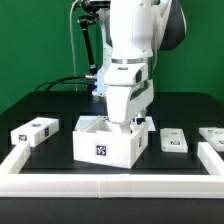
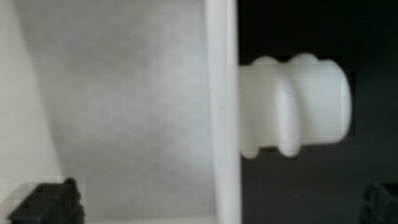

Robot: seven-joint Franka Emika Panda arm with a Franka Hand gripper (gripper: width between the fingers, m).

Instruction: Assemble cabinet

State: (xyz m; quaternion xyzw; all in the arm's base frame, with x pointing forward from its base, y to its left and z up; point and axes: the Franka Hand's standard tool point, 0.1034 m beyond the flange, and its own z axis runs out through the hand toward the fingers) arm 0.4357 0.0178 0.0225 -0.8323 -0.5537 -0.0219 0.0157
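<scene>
The cabinet body (image 1: 108, 142) is an open-topped white box with a tag on its front, standing mid-table. My gripper (image 1: 130, 123) reaches down over its back wall, toward the exterior view's right. In the wrist view the gripper (image 2: 217, 212) is open. One dark fingertip (image 2: 50, 205) is over the box's inside and the other is at the frame edge outside, so the wall's thin top edge (image 2: 222, 100) runs between them untouched. A white ribbed round knob (image 2: 299, 105) sticks out from the wall's outer side.
A small tagged white block (image 1: 35, 130) lies at the exterior view's left. Two flat tagged parts (image 1: 174, 141) (image 1: 213, 134) lie at the right. White border rails (image 1: 110, 185) run along the front and both sides.
</scene>
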